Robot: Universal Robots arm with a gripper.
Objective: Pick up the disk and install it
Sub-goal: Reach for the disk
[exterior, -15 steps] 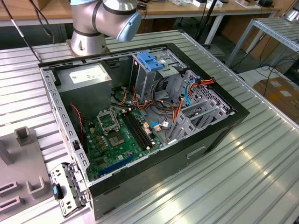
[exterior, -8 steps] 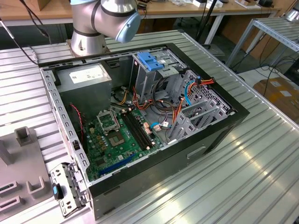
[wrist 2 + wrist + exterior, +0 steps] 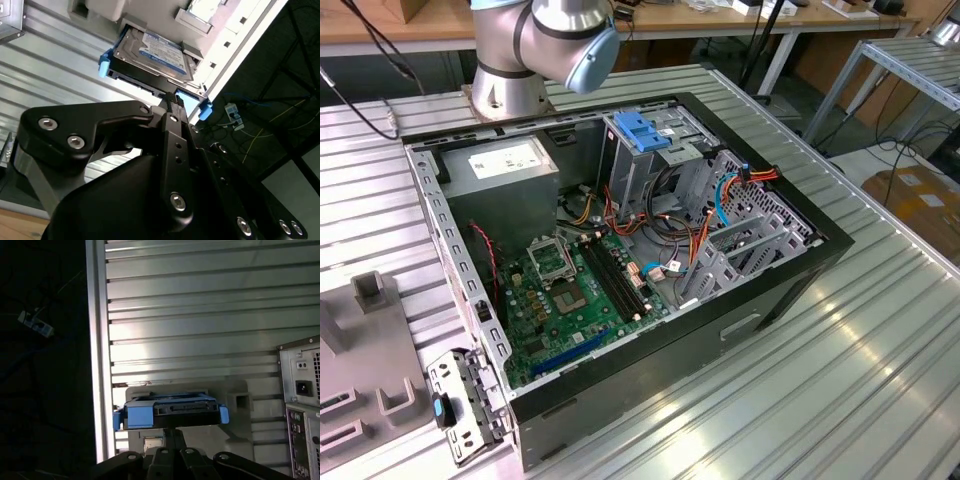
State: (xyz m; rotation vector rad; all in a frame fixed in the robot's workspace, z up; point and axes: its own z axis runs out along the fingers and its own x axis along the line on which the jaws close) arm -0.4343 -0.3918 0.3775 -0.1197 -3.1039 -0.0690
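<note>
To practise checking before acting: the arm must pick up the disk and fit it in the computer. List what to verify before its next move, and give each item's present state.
1. The disk rests in its grey stand: ok.
2. The hand is lined up with the disk's blue end, as seen in both wrist views: ok.
3. The hand has a firm hold on the disk: not yet.
4. The computer case has its side off and its inside open: ok.
5. The drive bay is free to take the disk: cannot tell.
</note>
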